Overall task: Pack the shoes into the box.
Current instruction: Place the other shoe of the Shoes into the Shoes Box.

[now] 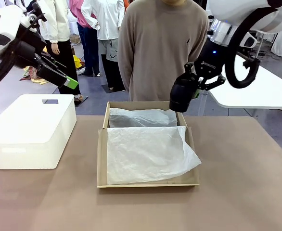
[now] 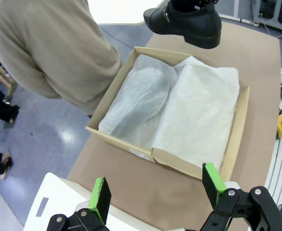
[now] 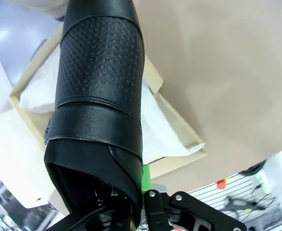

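A tan cardboard box (image 1: 100,163) lined with white tissue paper (image 1: 146,154) lies open mid-table; its flap lid spreads toward me. My right gripper (image 1: 195,91) hangs above the box's far right corner, shut on a black leather shoe (image 1: 183,96) with its toe down. In the right wrist view the shoe (image 3: 100,96) rises from the gripper, strap across the top, over the box (image 3: 153,79). My left gripper (image 1: 70,83) is open, raised over the white bin. From the left wrist, its green pads (image 2: 100,197) stand wide apart, with the box (image 2: 126,144) and the held shoe (image 2: 189,21) beyond.
A white plastic bin (image 1: 30,130) with a handle cutout stands at the table's left. A person in a beige sweater (image 1: 162,48) stands at the far edge behind the box. A white table (image 1: 256,91) sits beyond at the right.
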Robot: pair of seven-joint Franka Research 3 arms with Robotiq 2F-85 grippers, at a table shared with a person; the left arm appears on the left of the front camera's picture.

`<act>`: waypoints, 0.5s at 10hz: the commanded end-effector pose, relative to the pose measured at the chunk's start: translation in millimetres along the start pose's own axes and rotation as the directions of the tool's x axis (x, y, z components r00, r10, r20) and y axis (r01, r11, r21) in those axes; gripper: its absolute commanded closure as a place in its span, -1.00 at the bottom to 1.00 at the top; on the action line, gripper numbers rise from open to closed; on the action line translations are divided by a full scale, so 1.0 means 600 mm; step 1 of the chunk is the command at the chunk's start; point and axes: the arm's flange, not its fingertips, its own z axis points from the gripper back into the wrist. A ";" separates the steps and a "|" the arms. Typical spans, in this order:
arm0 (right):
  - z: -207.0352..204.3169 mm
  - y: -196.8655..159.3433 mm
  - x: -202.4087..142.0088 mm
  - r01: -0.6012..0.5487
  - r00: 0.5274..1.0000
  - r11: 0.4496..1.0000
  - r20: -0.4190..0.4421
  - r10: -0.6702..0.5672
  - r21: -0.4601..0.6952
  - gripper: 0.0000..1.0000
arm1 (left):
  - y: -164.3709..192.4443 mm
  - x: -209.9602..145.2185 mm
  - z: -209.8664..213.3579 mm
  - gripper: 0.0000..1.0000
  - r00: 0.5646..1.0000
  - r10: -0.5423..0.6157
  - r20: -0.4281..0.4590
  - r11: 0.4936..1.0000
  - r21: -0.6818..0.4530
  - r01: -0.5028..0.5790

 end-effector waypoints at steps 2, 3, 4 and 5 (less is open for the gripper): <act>-0.029 0.063 -0.027 0.167 0.982 0.986 0.085 -0.169 0.027 1.00 | 0.000 -0.002 0.001 -1.00 1.000 0.001 0.007 1.000 -0.008 -0.001; -0.044 0.082 -0.031 0.214 0.966 0.976 0.141 -0.216 0.030 1.00 | 0.000 -0.002 0.001 -1.00 1.000 0.001 0.007 1.000 -0.008 -0.001; -0.056 0.098 -0.035 0.245 0.954 0.969 0.169 -0.246 0.030 1.00 | 0.000 -0.002 0.001 -1.00 1.000 0.001 0.007 1.000 -0.008 -0.001; -0.066 0.111 -0.037 0.260 0.949 0.966 0.178 -0.258 0.017 1.00 | 0.000 -0.002 0.001 -1.00 1.000 0.001 0.007 1.000 -0.008 -0.001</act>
